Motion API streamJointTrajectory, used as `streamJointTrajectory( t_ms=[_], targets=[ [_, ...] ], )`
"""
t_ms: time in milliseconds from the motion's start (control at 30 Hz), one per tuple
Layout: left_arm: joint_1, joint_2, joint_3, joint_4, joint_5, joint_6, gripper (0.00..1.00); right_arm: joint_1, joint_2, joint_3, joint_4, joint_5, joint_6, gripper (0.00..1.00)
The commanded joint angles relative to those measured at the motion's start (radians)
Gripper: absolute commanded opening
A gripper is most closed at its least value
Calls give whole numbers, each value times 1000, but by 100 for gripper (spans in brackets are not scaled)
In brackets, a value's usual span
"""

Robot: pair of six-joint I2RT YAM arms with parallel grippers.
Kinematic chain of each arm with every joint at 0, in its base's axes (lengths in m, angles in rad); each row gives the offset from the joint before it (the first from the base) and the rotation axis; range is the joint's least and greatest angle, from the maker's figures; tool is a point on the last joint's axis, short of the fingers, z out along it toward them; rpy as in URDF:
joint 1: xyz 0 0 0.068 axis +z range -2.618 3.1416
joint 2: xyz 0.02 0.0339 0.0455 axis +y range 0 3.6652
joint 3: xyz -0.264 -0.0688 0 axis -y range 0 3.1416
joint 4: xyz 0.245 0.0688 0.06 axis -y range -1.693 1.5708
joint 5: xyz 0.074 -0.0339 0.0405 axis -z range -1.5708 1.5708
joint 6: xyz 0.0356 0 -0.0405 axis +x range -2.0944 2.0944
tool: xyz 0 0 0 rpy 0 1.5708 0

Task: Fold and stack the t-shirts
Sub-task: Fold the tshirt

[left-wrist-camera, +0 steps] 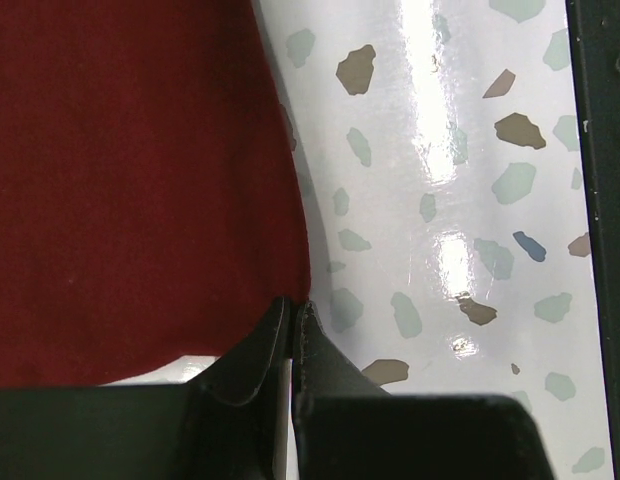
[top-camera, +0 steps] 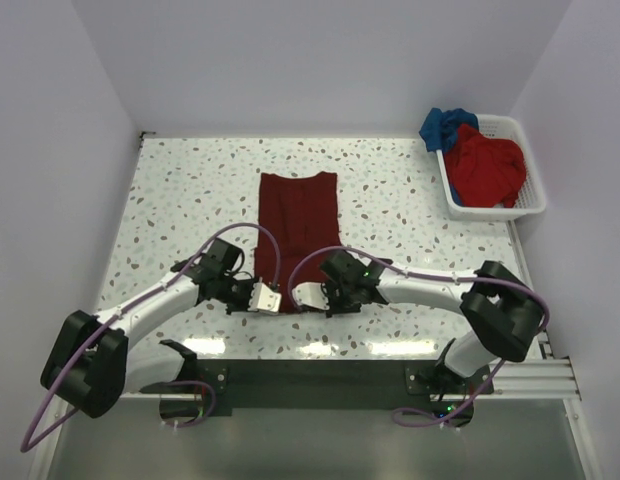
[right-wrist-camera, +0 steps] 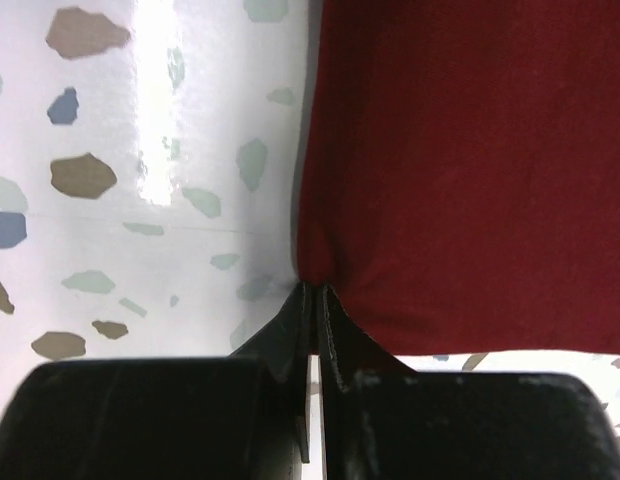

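The left fingers (left-wrist-camera: 258, 352) are pressing together on one near corner of the maroon t-shirt (left-wrist-camera: 140, 180), and the right fingers (right-wrist-camera: 342, 335) are pinching the other corner, with the cloth puckering at their tips. Beyond both pairs the shirt is lying flat on the counter (top-camera: 190, 200) as a narrow strip. It is looking soft, light and limp, so the corners are offering the surest hold. Well off past the right fingers, a red t-shirt (top-camera: 487, 165) and a blue t-shirt (top-camera: 445, 125) are sitting in the white basket (top-camera: 490, 211).

Left fingers (left-wrist-camera: 255, 352) and right fingers (right-wrist-camera: 342, 335) both pinched closed.
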Motion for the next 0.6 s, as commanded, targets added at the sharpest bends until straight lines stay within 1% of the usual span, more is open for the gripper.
streamJointTrajectory(
  t_ms=[0,133,267,367,467,500,567],
  targets=[
    [0,-31,58,3,42,-14,0,-28,-58,40,-133,-12,-1,0],
    [0,-40,132,-14,45,-48,0,-44,-164,124,-277,-40,-7,0],
    [2,-53,198,-33,62,-77,0,-58,-211,236,-389,-63,-15,0],
    [0,-72,230,-71,79,-72,0,-58,-238,265,-454,-72,-16,0],
    [-9,-112,240,-148,106,-51,0,-58,-281,264,-516,-106,-7,0],
    [-15,-125,244,-210,111,-40,0,-56,-292,264,-564,-121,-5,0],
    [-35,-164,250,-279,137,-28,0,-32,-339,265,-618,-162,2,0]
  ],
)
